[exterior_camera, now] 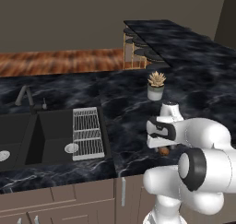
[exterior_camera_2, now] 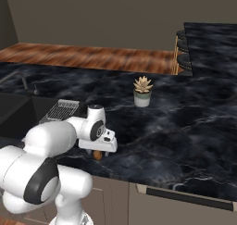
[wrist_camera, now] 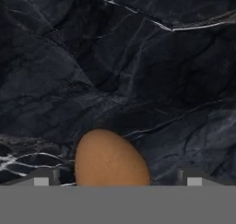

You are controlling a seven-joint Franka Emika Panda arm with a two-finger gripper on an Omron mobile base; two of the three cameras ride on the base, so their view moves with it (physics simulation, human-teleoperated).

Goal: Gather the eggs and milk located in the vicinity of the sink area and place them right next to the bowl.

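dark marble counter (exterior_camera: 129, 94), wood floor (exterior_camera: 60, 61), potted plant (exterior_camera: 156, 85).

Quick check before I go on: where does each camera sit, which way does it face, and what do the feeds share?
Left base view: behind the arm's left, looking down over the counter, sink and plant; arm at lower right.
Right base view: behind its right; arm at lower left.
Hand view: on the hand, facing the counter, open gripper straddling the brown egg.
All three share the egg.
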